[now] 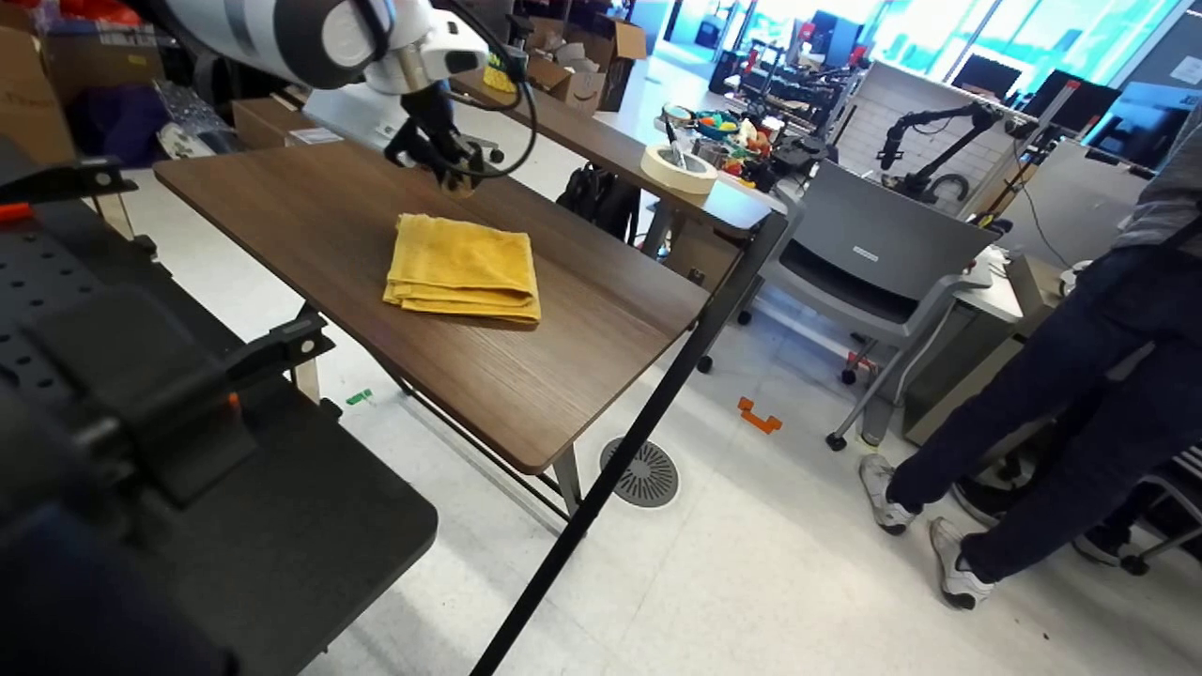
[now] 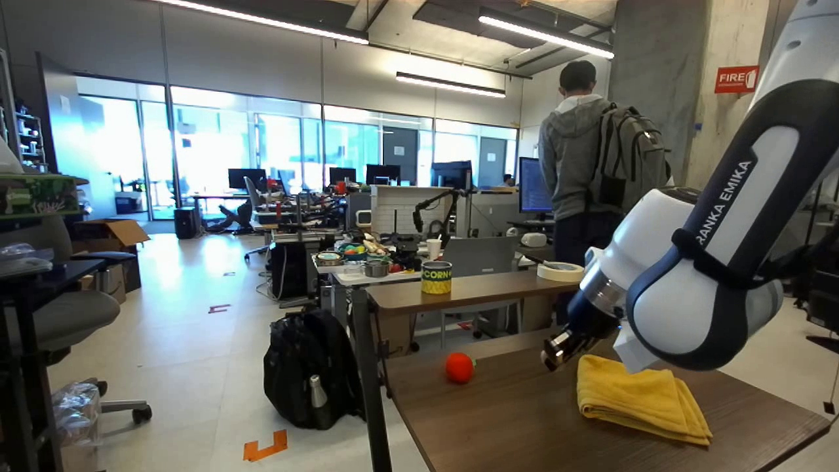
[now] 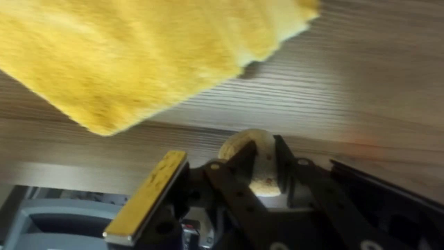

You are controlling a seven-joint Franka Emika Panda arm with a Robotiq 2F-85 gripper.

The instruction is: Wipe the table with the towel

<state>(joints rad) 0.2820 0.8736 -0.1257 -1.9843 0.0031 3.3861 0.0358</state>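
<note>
The yellow towel lies folded on the brown wood-grain table, seen in both exterior views. In the wrist view the towel fills the upper left, flat on the table. My gripper is shut on a beige ball, which is pinched between its dark fingers. The gripper hangs tilted over the table beside the towel, apart from it. How far the ball stands above the tabletop I cannot tell.
A red ball sits on the table. Behind it a raised wooden shelf bears a corn can and a tape roll. A black post rises at the table's end; a black cart top stands alongside.
</note>
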